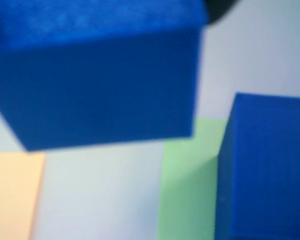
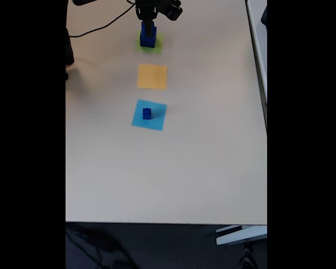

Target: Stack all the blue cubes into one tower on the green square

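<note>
On the green square (image 2: pixel 149 42) stands a blue cube (image 2: pixel 148 40), and a second blue cube (image 1: pixel 97 75) is just above it, held in the closed gripper (image 2: pixel 148 23). Further from the green square, past the orange square (image 2: pixel 152 77), a small blue cube (image 2: pixel 147 113) sits on the light-blue square (image 2: pixel 149 115).

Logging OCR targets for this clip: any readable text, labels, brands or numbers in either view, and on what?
None readable.
Blue cubes: plain faces, no print in the wrist view, which is blurred.
Green square, orange square, light-blue square: blank.
Small cube on the light-blue square: too small to tell.
Gripper and table: no markings visible in the fixed view.
</note>
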### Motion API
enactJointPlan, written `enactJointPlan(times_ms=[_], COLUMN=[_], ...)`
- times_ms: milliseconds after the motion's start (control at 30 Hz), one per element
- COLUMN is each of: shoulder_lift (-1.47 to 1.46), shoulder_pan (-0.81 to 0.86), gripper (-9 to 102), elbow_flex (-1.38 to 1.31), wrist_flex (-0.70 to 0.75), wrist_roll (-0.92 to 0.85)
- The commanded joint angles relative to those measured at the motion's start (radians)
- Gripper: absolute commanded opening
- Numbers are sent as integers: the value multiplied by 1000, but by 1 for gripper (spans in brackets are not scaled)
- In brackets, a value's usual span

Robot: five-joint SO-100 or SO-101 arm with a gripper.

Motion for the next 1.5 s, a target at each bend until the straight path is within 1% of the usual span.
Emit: enactJointPlan(times_ms=[0,167,300,733,1067,1467], shoulder_lift=[-5,-44,-64,-104,-146,-183], shoulder_pan=[-35,-55,-74,-97,-150,-179], gripper=[16,16,15,15,14,15], elbow_flex=[-67,-81,-87,-144,-166,-184], wrist_flex=[-5,-23,-25,-67,-98,-98], wrist_roll=[91,193,242,199,258,305])
